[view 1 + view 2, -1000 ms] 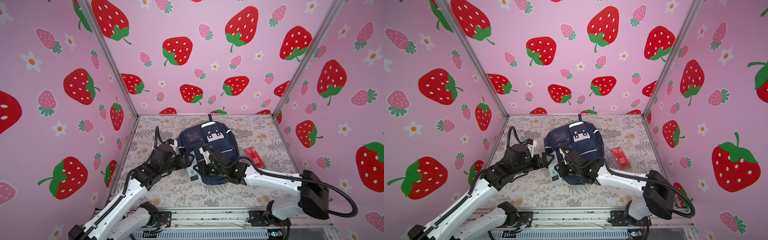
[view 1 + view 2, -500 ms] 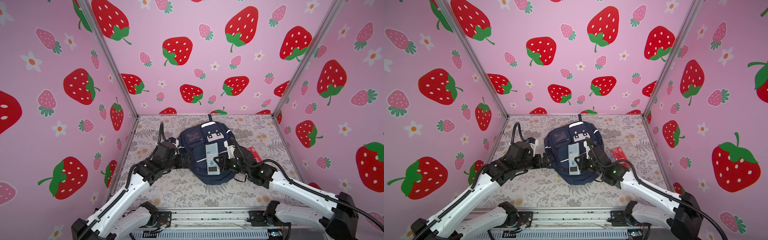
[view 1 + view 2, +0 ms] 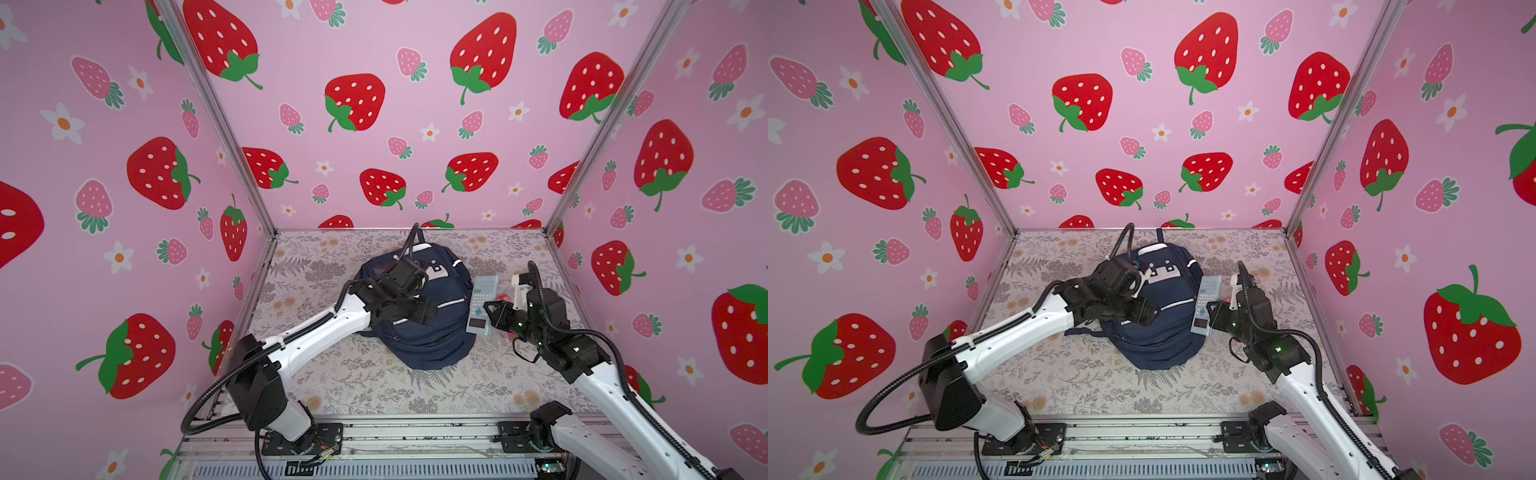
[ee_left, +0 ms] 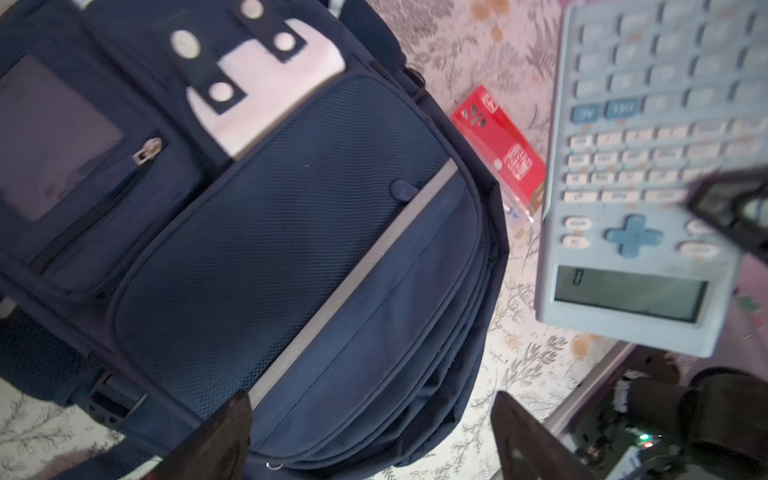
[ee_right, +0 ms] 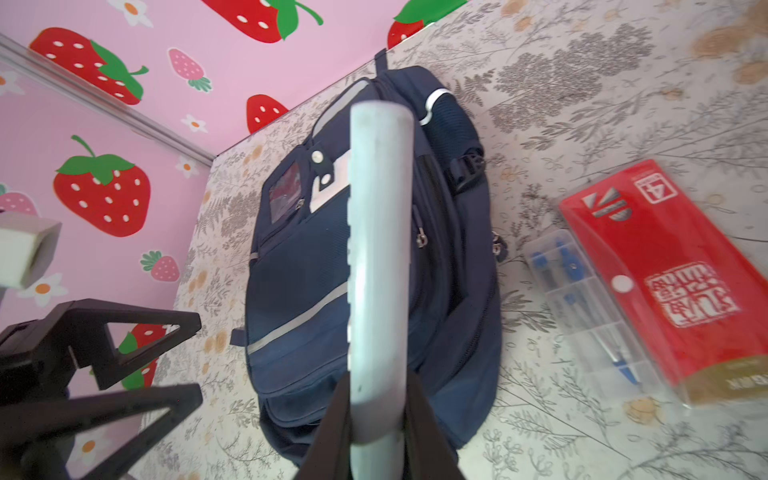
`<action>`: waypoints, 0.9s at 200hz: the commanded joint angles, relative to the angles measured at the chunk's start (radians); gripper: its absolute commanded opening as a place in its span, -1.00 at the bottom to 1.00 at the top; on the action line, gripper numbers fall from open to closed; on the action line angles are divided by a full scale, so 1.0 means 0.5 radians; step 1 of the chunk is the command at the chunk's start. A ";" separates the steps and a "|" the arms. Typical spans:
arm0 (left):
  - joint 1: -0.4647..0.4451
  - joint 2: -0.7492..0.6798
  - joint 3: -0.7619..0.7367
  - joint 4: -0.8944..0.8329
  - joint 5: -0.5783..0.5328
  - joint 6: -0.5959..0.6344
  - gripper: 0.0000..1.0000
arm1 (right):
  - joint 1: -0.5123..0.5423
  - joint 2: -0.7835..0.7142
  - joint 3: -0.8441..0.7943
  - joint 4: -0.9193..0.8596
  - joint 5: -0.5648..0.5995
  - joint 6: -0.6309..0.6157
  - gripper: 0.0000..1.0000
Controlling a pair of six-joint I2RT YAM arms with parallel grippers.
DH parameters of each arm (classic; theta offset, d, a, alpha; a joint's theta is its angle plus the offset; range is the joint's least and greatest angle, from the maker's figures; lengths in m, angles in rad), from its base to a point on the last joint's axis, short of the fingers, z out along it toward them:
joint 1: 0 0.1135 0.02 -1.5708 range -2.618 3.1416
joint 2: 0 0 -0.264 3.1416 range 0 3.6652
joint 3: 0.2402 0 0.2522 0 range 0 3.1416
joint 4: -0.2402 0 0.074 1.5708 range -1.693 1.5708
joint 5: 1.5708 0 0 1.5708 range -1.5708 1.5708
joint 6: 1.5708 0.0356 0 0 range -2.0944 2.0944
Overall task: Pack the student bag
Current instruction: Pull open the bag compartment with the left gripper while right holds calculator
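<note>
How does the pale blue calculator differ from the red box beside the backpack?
The pale blue-grey plastic calculator is held up off the table in the fingers of the right gripper; the flat red-and-clear plastic box lies on the floral-patterned table. The calculator shows keys and a display; the red box shows white printing. Both are slim, rectangular and outside the navy blue fabric backpack.

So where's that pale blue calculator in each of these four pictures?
In a top view: calculator, right of centre, beside the student bag.
In a top view: calculator, likewise right of the bag.
Left wrist: calculator, keys facing the camera, beside the bag.
Right wrist: calculator, edge-on, across the bag's front.
Shared landmark: the student bag, in all four.
</note>
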 commanded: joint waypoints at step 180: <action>0.069 -0.003 0.024 0.189 -0.116 0.303 -1.00 | -0.257 -0.280 -0.147 0.117 -0.458 0.114 -0.85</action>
